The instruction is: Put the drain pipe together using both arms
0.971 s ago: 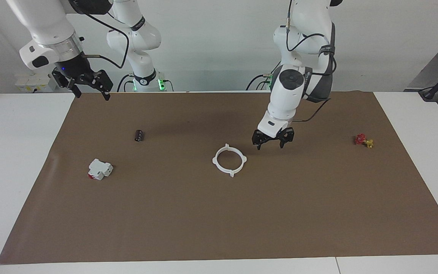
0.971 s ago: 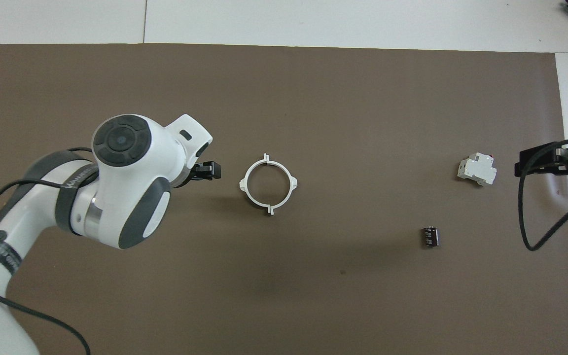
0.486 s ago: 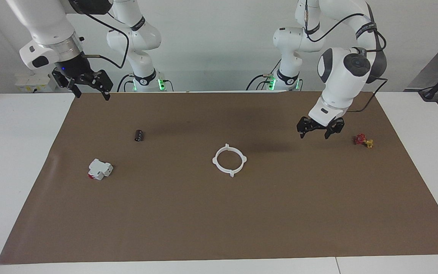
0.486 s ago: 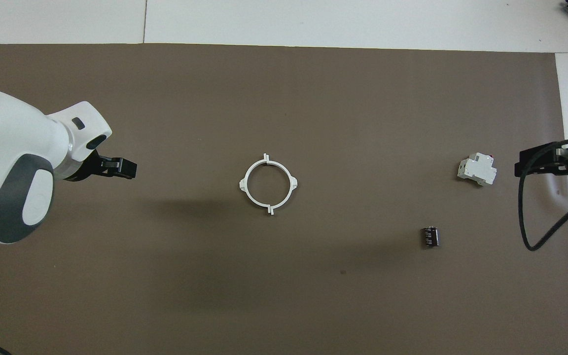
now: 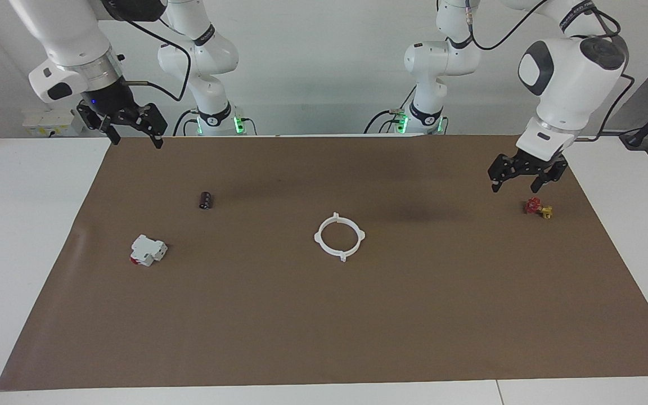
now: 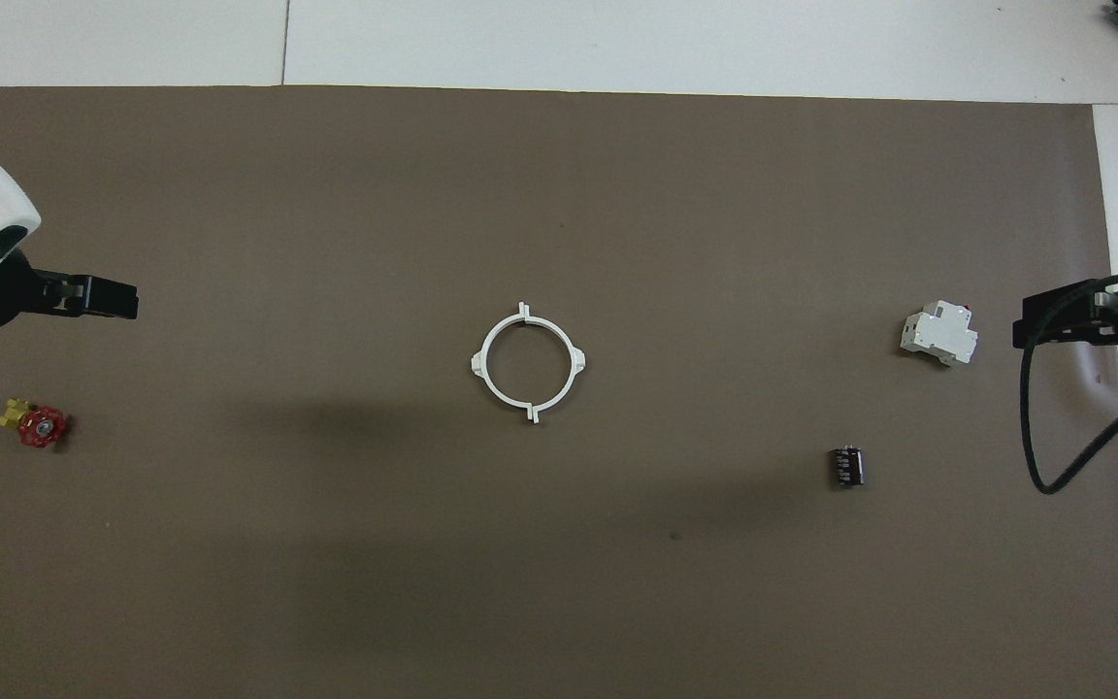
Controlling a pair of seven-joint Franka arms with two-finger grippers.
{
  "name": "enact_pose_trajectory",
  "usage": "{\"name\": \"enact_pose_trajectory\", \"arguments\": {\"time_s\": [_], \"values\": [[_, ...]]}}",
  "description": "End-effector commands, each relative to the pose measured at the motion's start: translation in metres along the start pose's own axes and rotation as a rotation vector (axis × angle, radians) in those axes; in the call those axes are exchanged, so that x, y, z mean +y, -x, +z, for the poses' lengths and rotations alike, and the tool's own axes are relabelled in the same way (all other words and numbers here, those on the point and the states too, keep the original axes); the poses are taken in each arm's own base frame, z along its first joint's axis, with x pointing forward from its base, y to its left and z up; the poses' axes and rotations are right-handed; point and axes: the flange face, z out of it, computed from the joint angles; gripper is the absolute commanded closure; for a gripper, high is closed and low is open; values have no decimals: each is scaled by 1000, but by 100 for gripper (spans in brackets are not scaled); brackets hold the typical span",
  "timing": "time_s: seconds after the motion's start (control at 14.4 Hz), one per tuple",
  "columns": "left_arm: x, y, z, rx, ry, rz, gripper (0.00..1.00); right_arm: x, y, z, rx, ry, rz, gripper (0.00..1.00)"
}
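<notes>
Pulling away toward its own end of the counter (image 5: pixel 611 236), the left gripper (image 5: pixel 527 179) now hangs over the mat just by the small red and yellow valve (image 5: pixel 538 207), jaws apart and holding nothing, where a second ago it hovered right beside the drain pipe (image 5: pixel 339 235). That white ring lies flat in the middle of the mat with both halves joined and has not shifted, so the assembly looks finished and the arm appears to be retreating. Waiting at the other end, the right gripper (image 5: pixel 133 130) hangs spread and empty near the mat's edge, not far from the white box (image 5: pixel 147 250) and black cylinder (image 5: pixel 206 199).
</notes>
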Motion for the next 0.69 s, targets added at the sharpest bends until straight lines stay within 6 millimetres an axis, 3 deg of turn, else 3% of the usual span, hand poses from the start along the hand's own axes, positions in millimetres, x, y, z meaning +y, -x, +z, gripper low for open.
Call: {"name": "enact_pose_trajectory", "arguments": {"time_s": [0.0, 0.28, 0.62], "values": [[-12, -6, -43, 6, 34, -7, 0, 1, 4, -3, -1, -21, -2, 0], [-16, -6, -76, -46, 43, 26, 0, 1, 4, -3, -2, -21, -2, 0], [-1, 13, -79, -93, 55, 44, 0, 1, 4, -3, -2, -21, -2, 0]]}}
